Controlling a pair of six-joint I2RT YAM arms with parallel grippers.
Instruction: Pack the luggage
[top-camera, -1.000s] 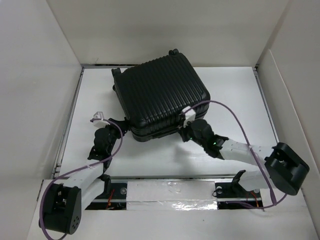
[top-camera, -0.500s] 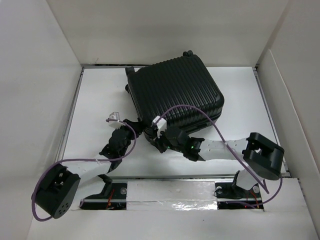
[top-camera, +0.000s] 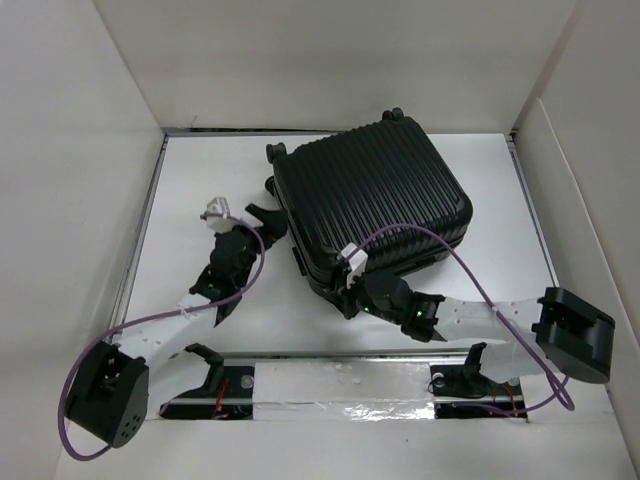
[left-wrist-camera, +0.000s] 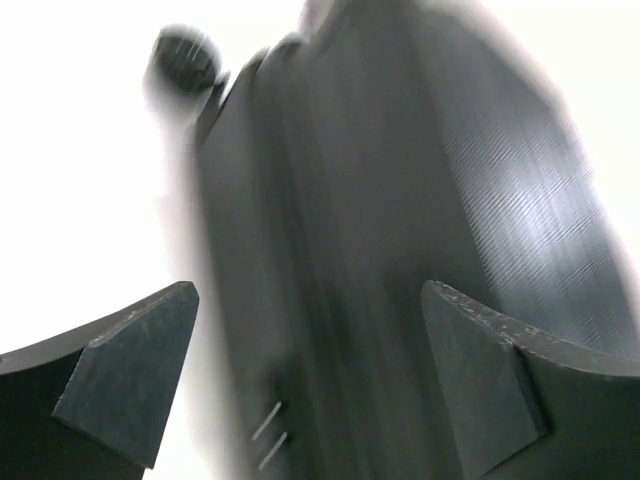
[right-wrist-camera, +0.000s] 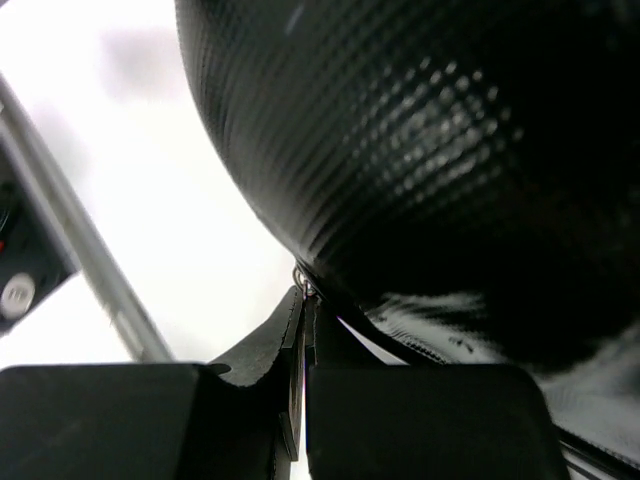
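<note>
Item: luggage (top-camera: 370, 205), one piece, a black hard shell with fine parallel ribs across the upper face, rounded corners and a slight sheen. It lies flat and closed on the white desk (top-camera: 190, 190), turned askew and set toward 1 o'clock of the top view's centre. Small black caster wheels (top-camera: 274, 150) stand out at its 10 and 12 o'clock corners. Close up, the shell (right-wrist-camera: 430, 130) shows a tight woven-dot grain, with a seam band curving under its bulge. Left fingers (top-camera: 268, 222): matt black wedge-shaped pads with chamfered tips, standing wide apart and holding nothing, just beside the luggage's 9 o'clock side. From the left wrist, the shell (left-wrist-camera: 400, 230) fills most of the gap between the two pads (left-wrist-camera: 130, 370) and runs on behind the right one, and contact cannot be made out. Right fingers (top-camera: 350, 292): at the luggage's 6 o'clock edge, near its 7 o'clock corner, pressed flat together (right-wrist-camera: 275, 345) on a small metal ring (right-wrist-camera: 303, 284) that pokes out at their tips against the seam. Purple cables (top-camera: 440, 232) loop from both arms, one arching over the shell's 5 o'clock corner. The left wrist view is motion-blurred, with one wheel (left-wrist-camera: 185, 58) only a dark smear. The luggage's underside and far 12 o'clock wall are hidden, and the right wrist view cuts the shell off on three sides.
</note>
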